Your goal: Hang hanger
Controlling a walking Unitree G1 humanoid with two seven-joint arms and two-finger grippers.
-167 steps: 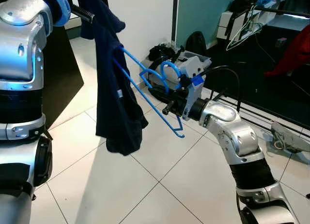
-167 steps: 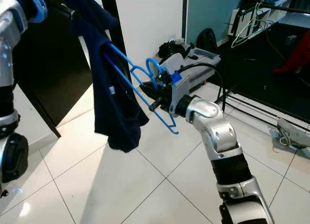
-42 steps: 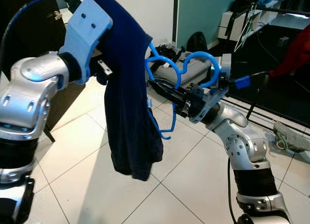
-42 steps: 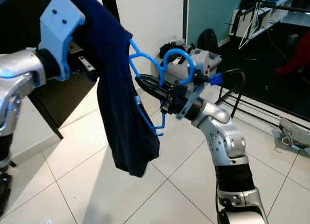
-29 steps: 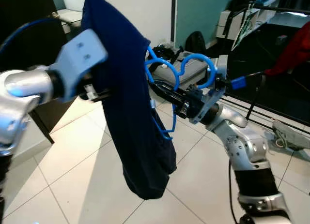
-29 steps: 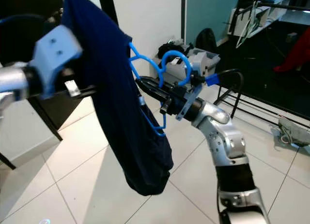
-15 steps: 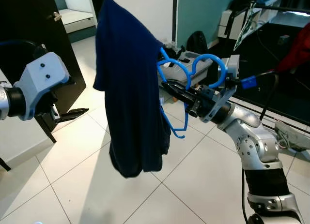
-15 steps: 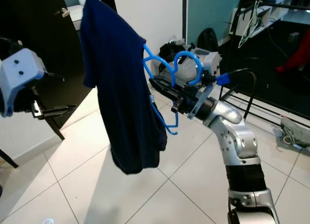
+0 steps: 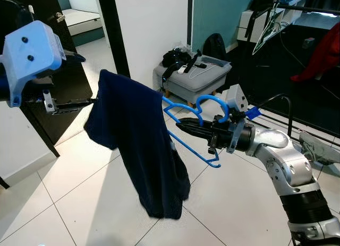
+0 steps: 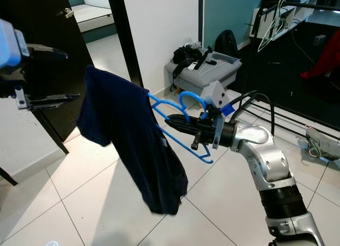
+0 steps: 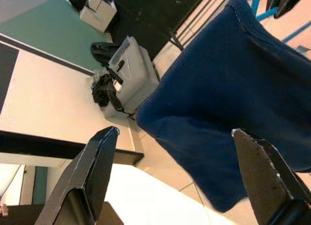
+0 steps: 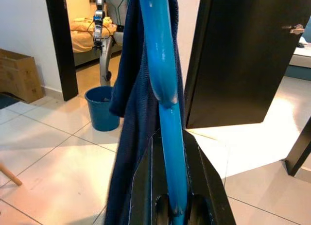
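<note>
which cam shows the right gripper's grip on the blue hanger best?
Right wrist view: the blue hanger runs straight between the right gripper's closed fingers. The eye views show the clamp side-on and smaller, with the navy garment draped over the hanger's far end. The left wrist view catches just garment and hanger tips.

Bright blue hanger (image 9: 187, 134), plain, no pattern, and a dark navy garment (image 9: 141, 150) draped over it, solid colour too. The right tool (image 9: 186, 127) is black-fingered on a silver arm, with a pale blue-white block at the wrist. The left tool (image 11: 177, 179) is black as well. White tiled floor (image 9: 79, 203) with grey grout lines, a black door (image 10: 53, 70), a teal wall panel (image 9: 218, 15), a grey case (image 9: 194, 76), and a blue bucket (image 12: 103, 108).
</note>
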